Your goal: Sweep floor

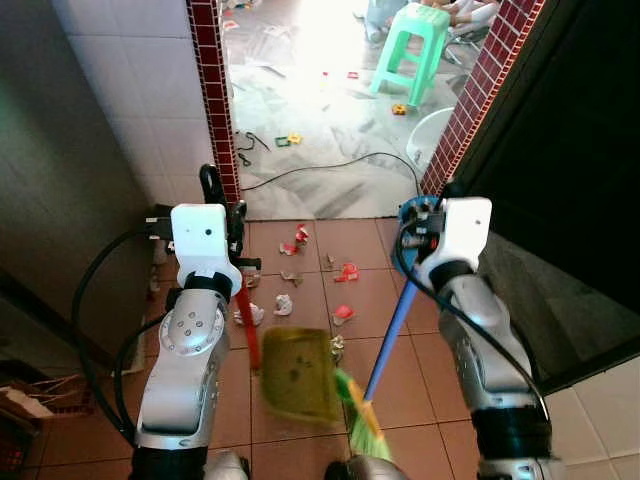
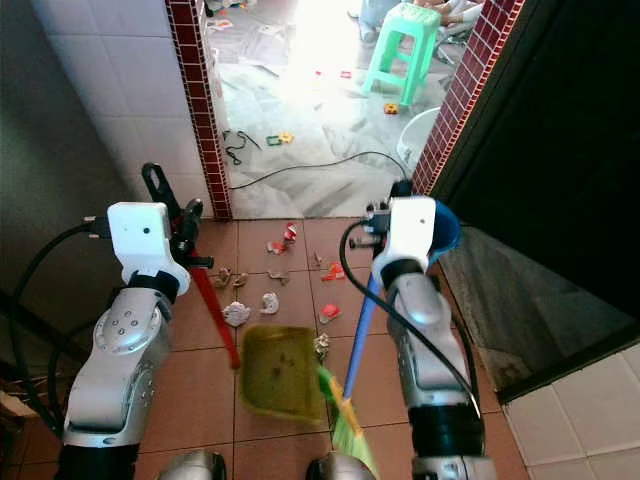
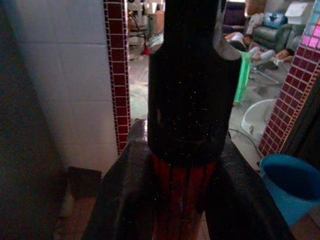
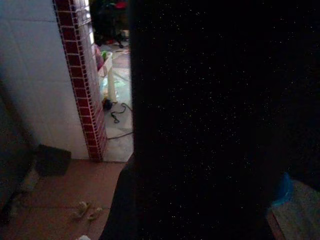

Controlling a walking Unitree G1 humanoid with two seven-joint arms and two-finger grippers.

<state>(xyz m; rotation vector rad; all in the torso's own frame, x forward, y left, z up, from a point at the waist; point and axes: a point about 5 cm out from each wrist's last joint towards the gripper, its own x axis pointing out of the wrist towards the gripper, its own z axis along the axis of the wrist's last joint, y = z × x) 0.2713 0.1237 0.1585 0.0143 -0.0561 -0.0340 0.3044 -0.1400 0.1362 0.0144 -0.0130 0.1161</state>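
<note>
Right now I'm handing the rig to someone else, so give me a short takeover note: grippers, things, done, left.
Left gripper: shut on the dustpan's red handle; the yellow pan rests on the tiles near the robot's feet.
Right gripper: holds the broom's blue handle; the green bristles sit at the pan's right edge.
Done: the pan shows no clear load.
Left: paper and red scraps lie on the tiles beyond the pan, towards the doorway; sweep them in.

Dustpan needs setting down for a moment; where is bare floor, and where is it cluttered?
Bare tiles lie between the left arm and dustpan. Crowded: paper scraps litter the tiles ahead toward the doorway; the broom runs beside the dustpan's other edge.
</note>
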